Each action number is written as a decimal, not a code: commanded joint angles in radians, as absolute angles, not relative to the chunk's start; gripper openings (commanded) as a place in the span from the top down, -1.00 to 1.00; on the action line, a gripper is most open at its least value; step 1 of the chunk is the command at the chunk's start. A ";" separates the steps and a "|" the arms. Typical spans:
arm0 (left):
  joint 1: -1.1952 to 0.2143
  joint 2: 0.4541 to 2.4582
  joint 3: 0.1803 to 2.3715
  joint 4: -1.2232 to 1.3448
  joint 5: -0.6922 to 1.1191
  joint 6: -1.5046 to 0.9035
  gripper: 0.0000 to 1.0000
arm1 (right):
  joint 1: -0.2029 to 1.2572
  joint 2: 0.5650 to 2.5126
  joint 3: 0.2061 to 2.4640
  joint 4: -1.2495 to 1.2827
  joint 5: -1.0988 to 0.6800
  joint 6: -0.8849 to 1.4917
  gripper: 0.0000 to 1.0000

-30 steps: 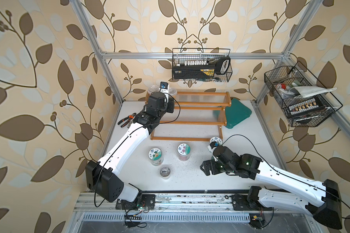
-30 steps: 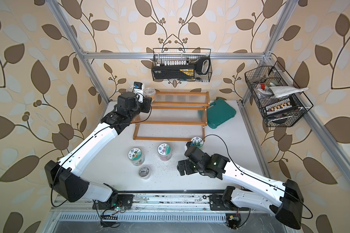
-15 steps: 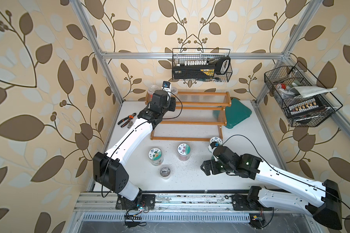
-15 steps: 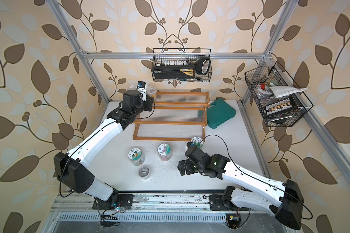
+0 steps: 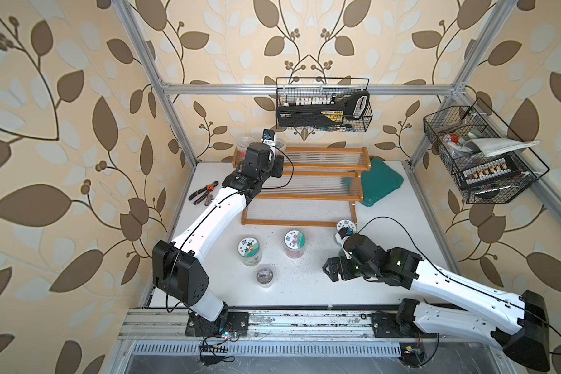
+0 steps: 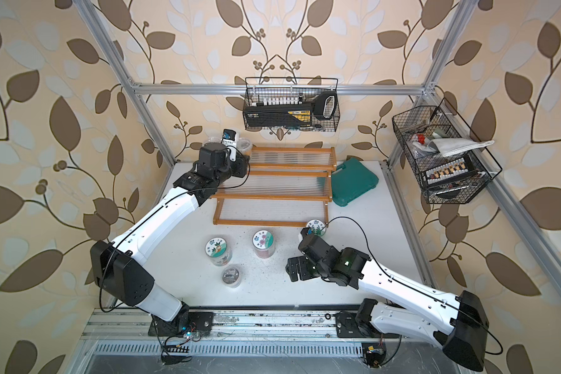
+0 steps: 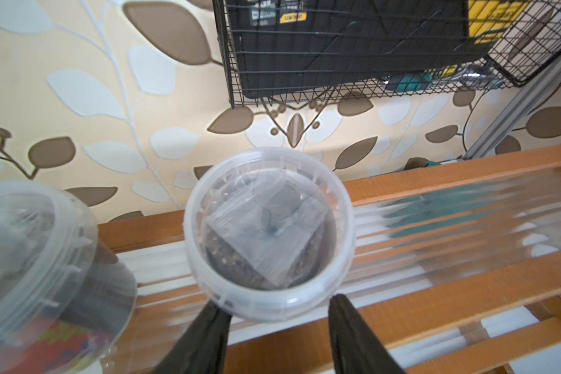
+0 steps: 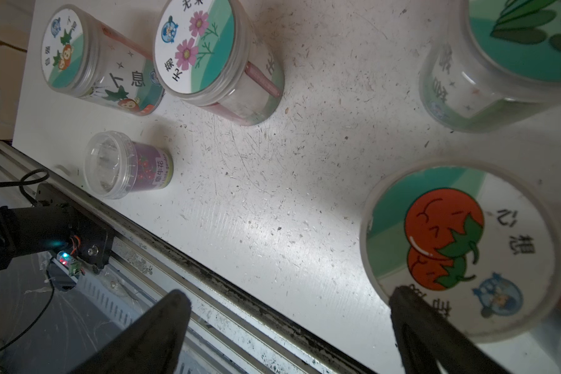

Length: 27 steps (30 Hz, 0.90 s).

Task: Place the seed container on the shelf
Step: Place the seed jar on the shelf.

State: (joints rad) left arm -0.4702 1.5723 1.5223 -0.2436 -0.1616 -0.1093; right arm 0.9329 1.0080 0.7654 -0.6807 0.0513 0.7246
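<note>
First, left jaws: stood slightly parted at the near side of the seed container (image 7: 269, 233); grip or release unclear.
Right jaws: hung wide open, empty.
Risk: a finger dragging on retreat might have tipped it.
Look: clear lidded tub, dark fill, sat upright on the top tier of the shelf (image 7: 434, 181) beside another tub (image 7: 30, 252).

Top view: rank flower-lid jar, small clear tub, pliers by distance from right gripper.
From the right gripper:
1. Flower-lid jar, just to its left, mid-table.
2. Small clear tub, farther left, near the front edge.
3. Pliers, far left, beside the shelf.
</note>
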 commanded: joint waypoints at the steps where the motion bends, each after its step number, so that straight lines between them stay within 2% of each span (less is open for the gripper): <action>1: -0.459 1.512 1.556 -0.271 -0.126 -0.112 -0.29 | 0.929 0.987 0.752 -0.693 0.048 0.712 -0.97; 6: -0.459 1.450 1.551 -0.349 -0.095 -0.121 -0.72 | 0.929 0.953 0.756 -0.703 0.050 0.703 -0.98; 10: -0.459 1.379 1.554 -0.451 -0.055 -0.138 -0.97 | 0.927 0.916 0.757 -0.704 0.054 0.690 -0.98; 18: -0.459 1.231 1.502 -0.598 0.028 -0.223 -0.97 | 0.928 0.873 0.764 -0.707 0.041 0.654 -0.98; 24: -0.459 1.049 1.375 -0.685 0.033 -0.433 -0.97 | 0.928 0.856 0.768 -0.688 0.000 0.624 -0.98; 27: -0.458 0.988 1.395 -0.819 0.019 -0.502 -0.97 | 0.928 0.860 0.774 -0.674 -0.026 0.608 -0.98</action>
State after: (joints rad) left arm -0.4702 1.0336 1.3815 -0.7109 0.0109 -0.3866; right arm 0.9329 0.8646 0.7654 -0.6876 0.0124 0.6403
